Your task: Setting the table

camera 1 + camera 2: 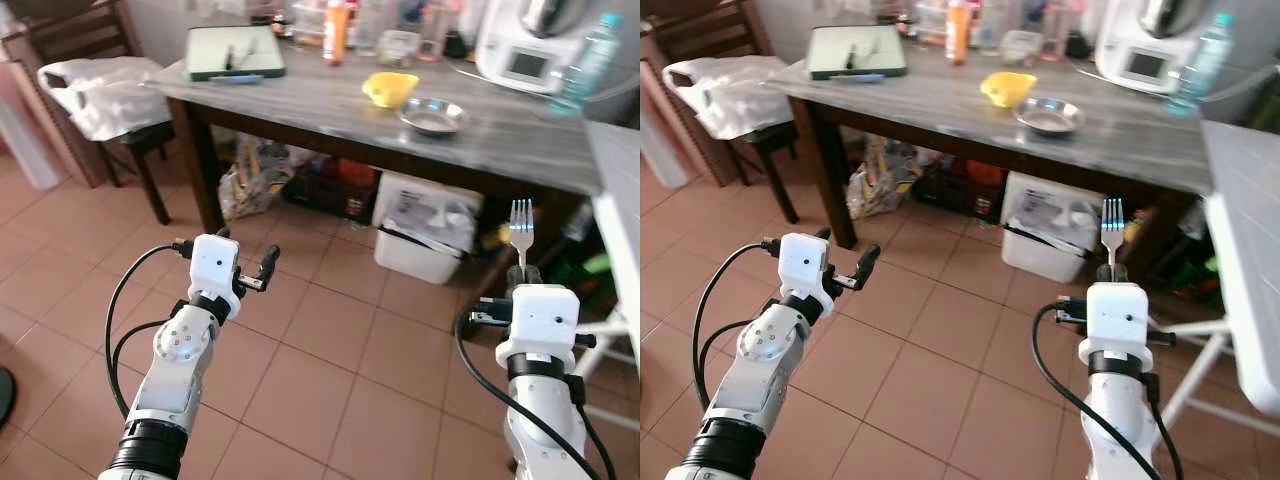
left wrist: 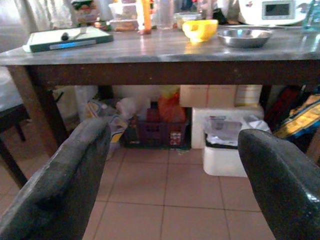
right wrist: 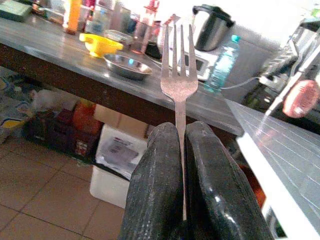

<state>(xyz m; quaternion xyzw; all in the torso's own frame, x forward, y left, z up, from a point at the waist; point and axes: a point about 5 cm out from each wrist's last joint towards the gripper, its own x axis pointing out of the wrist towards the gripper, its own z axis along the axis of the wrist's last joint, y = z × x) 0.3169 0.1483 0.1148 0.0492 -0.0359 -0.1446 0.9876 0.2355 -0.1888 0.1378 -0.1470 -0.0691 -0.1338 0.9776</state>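
A silver fork (image 1: 521,228) stands upright, tines up, with my right gripper (image 1: 527,276) shut on its handle, above the tiled floor short of the table. In the right wrist view the fork (image 3: 178,80) rises from between the two pressed fingers (image 3: 155,175). My left gripper (image 1: 258,270) is held out over the floor at the left, open and holding nothing; its fingers (image 2: 65,185) stand wide apart. On the grey-topped table (image 1: 330,110) ahead sit a metal plate (image 1: 432,117) and a yellow bowl (image 1: 390,89).
A green tray (image 1: 236,50), bottles and a white kitchen appliance (image 1: 525,45) crowd the table's back; a water bottle (image 1: 582,65) stands at its right. Boxes and bags lie under it, including a white bin (image 1: 425,230). A chair with a white bag (image 1: 100,90) stands left; a white counter (image 1: 620,200) right.
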